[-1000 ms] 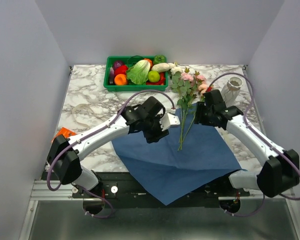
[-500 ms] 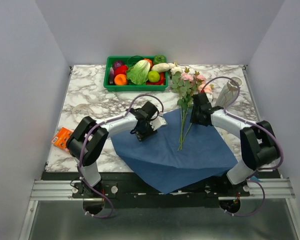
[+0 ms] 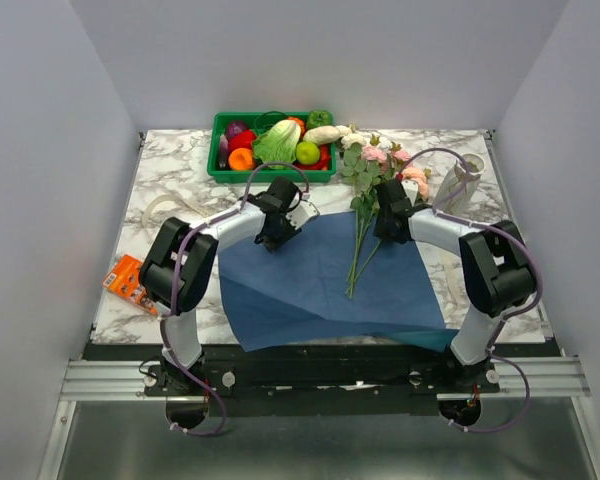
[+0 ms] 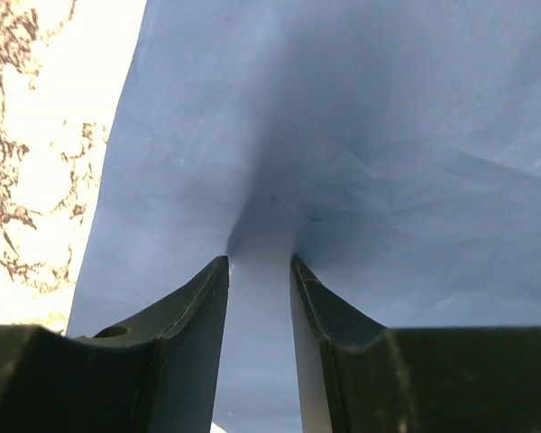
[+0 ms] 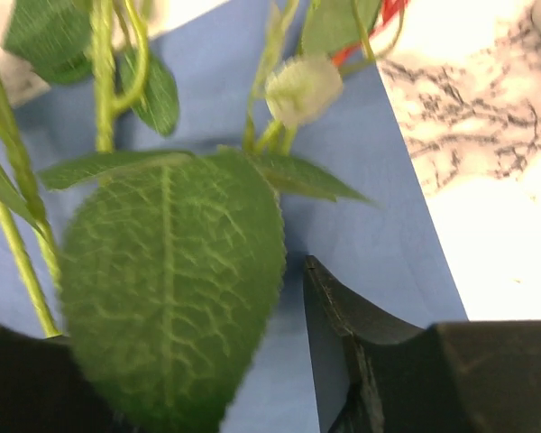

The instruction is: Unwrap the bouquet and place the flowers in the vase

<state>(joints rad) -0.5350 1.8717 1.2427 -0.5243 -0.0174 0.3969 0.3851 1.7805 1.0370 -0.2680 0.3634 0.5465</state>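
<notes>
Top external view: a marble table point(image 3: 170, 180) is seen, with both arms stretched toward its far side.
blue paper point(image 3: 310, 290): laid open on the near half of the table.
flowers point(image 3: 363, 175): laid loose on the far right part of the paper, heads past its far edge, stems pointed near.
green crate point(image 3: 270, 177): filled with vegetables, set at the far centre, just left of the flower heads.
left gripper point(image 4: 260, 263): placed at the far left corner of the paper, well left of the flowers; its fingers are drawn narrow on a raised ridge of the paper.
right gripper point(image 3: 385, 232): lowered just right of the stems, between flowers and vase; its fingers are held apart, a broad leaf point(image 5: 171, 307) lying between them, with paper showing beside the right finger.
vase point(image 3: 456, 185): found at the far right, near the right gripper, apart from the flowers.
orange packet point(image 3: 128, 280): left at the table's near left edge.
</notes>
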